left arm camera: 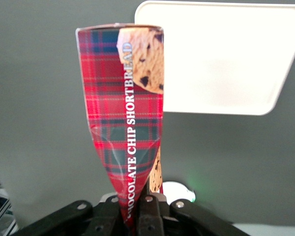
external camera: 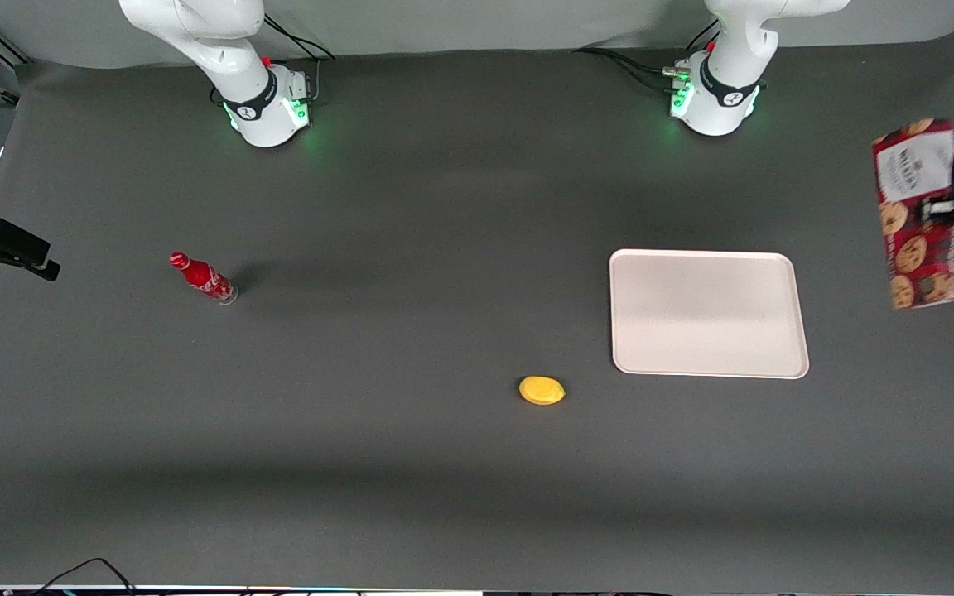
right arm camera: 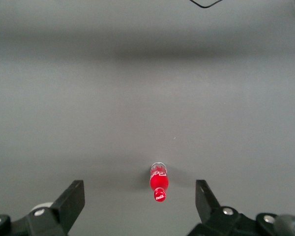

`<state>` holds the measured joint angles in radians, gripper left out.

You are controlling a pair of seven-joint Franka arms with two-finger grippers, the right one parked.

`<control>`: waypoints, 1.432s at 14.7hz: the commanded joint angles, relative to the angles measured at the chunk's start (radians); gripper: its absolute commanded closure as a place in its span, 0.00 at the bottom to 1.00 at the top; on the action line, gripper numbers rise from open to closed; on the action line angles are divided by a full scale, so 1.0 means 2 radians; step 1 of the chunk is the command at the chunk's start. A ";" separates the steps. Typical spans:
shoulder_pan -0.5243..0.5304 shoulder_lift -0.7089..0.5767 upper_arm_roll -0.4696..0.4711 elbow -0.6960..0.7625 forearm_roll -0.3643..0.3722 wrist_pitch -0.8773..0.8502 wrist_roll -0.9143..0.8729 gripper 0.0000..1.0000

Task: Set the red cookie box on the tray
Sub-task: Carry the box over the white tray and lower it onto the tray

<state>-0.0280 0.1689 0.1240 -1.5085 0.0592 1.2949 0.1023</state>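
A robotics laboratory bench. Two white arm bases with green status lights are bolted along one edge of a table covered in plain dark grey matting, with black cables trailing from them. Only a few unrelated test props are spread out well apart: a small red soda bottle, a yellow lemon-like object, a cream tray and a red cookie box clamped in the gripper at the working arm's end.

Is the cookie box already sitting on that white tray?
No. The red cookie box is held in the gripper, off past the tray, whose surface is bare.
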 commanded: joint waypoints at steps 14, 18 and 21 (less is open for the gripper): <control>0.008 0.045 -0.014 -0.357 0.013 0.511 0.000 1.00; 0.011 0.069 -0.012 -0.342 0.014 0.531 0.018 0.71; 0.012 0.064 -0.009 -0.334 0.014 0.521 0.035 0.00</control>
<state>-0.0118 0.3075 0.0995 -2.2083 0.0704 2.3631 0.1401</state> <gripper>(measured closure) 0.700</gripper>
